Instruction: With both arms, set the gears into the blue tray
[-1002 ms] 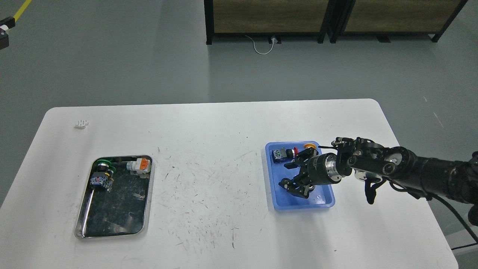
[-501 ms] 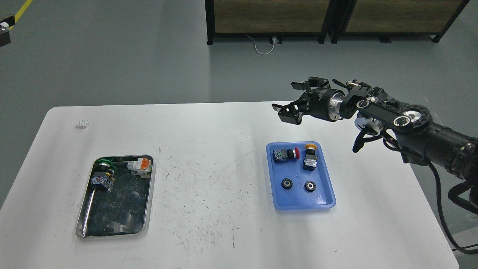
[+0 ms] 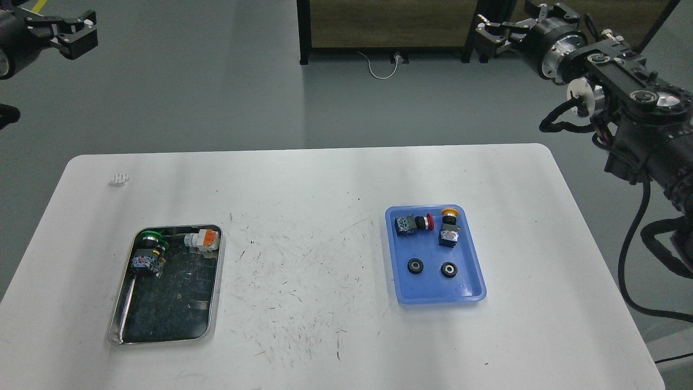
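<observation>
At the far left, the left hand (image 3: 76,33) is hanging high above the floor, well beyond the counter (image 3: 325,189); its fingers are standing apart and holding nothing. Below it, near the counter's far left corner, a small white object (image 3: 119,179) is lying alone.

Nearer, on the left part of the counter, the steel tray (image 3: 122,325) with its dark bottom is sitting with its long side running near to far. In its far end a green-capped push-button switch (image 3: 149,249) is lying on its side, and just to the right of it a white part with an orange block (image 3: 203,240) is resting against the far rim. The middle of the counter is showing only fine dark scratches.

To the right, the blue tray (image 3: 465,292) is sitting on the counter. In its far half a red-capped switch (image 3: 412,223) is lying on its side, and beside it on the right a yellow-capped switch (image 3: 449,227) is lying with its cap toward the far rim. In the near half the two gears are lying flat side by side, apart from each other and from the switches: the left gear (image 3: 415,266) and the right gear (image 3: 448,269), each showing a pale centre.

At the far right, the right hand (image 3: 501,24) is hanging high over the floor beyond the counter, well away from the tray, its fingers spread apart and empty.
</observation>
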Controlling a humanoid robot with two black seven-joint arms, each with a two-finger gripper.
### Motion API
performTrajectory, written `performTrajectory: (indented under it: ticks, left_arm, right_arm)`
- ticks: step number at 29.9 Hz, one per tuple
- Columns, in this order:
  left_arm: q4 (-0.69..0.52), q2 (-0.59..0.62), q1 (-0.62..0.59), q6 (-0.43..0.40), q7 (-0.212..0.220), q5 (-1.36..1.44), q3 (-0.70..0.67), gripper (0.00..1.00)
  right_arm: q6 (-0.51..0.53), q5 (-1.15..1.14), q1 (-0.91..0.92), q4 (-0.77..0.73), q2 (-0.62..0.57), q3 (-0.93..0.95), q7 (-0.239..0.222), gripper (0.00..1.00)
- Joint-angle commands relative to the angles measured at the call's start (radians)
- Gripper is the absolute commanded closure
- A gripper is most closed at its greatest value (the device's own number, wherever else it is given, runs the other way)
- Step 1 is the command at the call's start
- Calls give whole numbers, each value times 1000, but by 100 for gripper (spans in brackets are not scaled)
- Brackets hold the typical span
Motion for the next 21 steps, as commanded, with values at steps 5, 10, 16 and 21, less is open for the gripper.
performTrajectory:
  ticks: [5, 10, 16, 21]
  left_arm:
    - [0, -97, -6, 85, 1, -1, -9, 3]
    - [0, -132, -18, 96, 30, -3, -70, 3]
    - [-2, -155, -18, 130, 52, -3, -104, 3]
    - [-4, -160, -17, 168, 56, -3, -107, 3]
  right_arm:
    - [-1, 10, 20, -86, 1, 103, 11, 4]
    - [-10, 11, 18, -100, -2, 163, 5, 4]
    - [-29, 14, 10, -100, -2, 173, 8, 4]
    - [-30, 37, 10, -94, -1, 173, 11, 4]
